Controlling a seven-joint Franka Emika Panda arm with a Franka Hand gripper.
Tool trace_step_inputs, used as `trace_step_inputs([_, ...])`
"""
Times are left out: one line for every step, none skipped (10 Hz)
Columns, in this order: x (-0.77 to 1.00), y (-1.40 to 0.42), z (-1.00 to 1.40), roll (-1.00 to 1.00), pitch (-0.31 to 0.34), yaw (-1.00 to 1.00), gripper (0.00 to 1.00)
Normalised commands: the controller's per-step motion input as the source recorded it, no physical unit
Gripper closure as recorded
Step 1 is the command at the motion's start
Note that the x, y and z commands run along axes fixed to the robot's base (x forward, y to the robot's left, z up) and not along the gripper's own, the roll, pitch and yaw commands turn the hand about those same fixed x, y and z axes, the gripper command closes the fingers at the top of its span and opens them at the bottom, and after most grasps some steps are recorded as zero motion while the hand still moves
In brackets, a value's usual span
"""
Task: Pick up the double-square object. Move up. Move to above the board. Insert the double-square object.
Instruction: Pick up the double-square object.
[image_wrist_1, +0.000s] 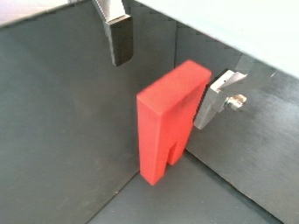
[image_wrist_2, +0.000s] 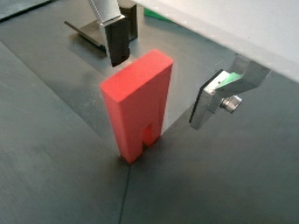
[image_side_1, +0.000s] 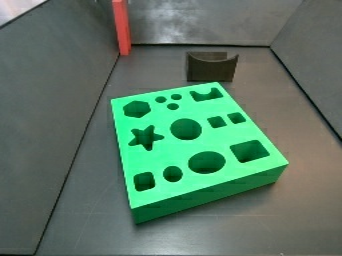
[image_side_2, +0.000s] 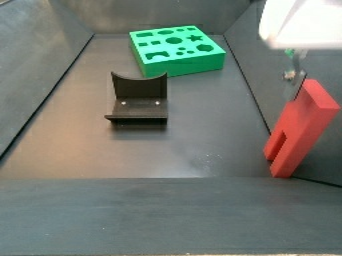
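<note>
Wrist views both show the double-square object, a slim red-orange bar, standing nearly upright on the dark grey floor, with a narrow notch cut into its lower end. The gripper sits around the bar's upper part with its jaws spread wide. One finger, a silver plate with a dark pad, hangs clear of the bar with a plain gap between them. The opposite finger is just beside the bar's far edge; whether it touches the bar is hard to tell from this angle. In a wrist view a dark plate-like piece lies on the floor behind the near finger; it may be part of the fixture, but too little shows to be sure.

In a side view the bar leans slightly near a side wall of the workspace, under the blurred white body of the gripper. The fixture, a dark L-shaped bracket on a base plate, stands on the floor in the middle of the workspace. The board, a thick bright green block with star, hexagon, circle and square cut-outs, lies beyond the fixture, well apart from the bar.

In another side view the board fills the foreground, the fixture sits just behind it, and the bar stands in a far corner.
</note>
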Motion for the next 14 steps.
trace_step_inputs([-0.21,0.13,-0.57,0.01,-0.15,0.0,0.0])
trace_step_inputs([-0.24,0.0,-0.28,0.02,-0.234,0.0,0.0])
trace_step_inputs([0.0,0.0,0.0,0.0,0.016,0.0,0.0])
trace_step_inputs([0.0,0.02,0.0,0.0,0.0,0.0,0.0])
trace_step_inputs([0.0,0.0,0.0,0.0,0.0,0.0,0.0])
trace_step_inputs([0.0,0.0,0.0,0.0,0.0,0.0,1.0])
trace_step_inputs([0.0,0.0,0.0,0.0,0.0,0.0,1.0])
trace_step_inputs([0.0,0.0,0.0,0.0,0.0,0.0,1.0])
trace_step_inputs([0.0,0.0,0.0,0.0,0.0,0.0,1.0])
trace_step_inputs([0.0,0.0,0.0,0.0,0.0,0.0,1.0])
trace_step_inputs([0.0,0.0,0.0,0.0,0.0,0.0,1.0])
trace_step_inputs([0.0,0.0,0.0,0.0,0.0,0.0,1.0])
trace_step_inputs([0.0,0.0,0.0,0.0,0.0,0.0,1.0])
trace_step_inputs([0.0,0.0,0.0,0.0,0.0,0.0,1.0])
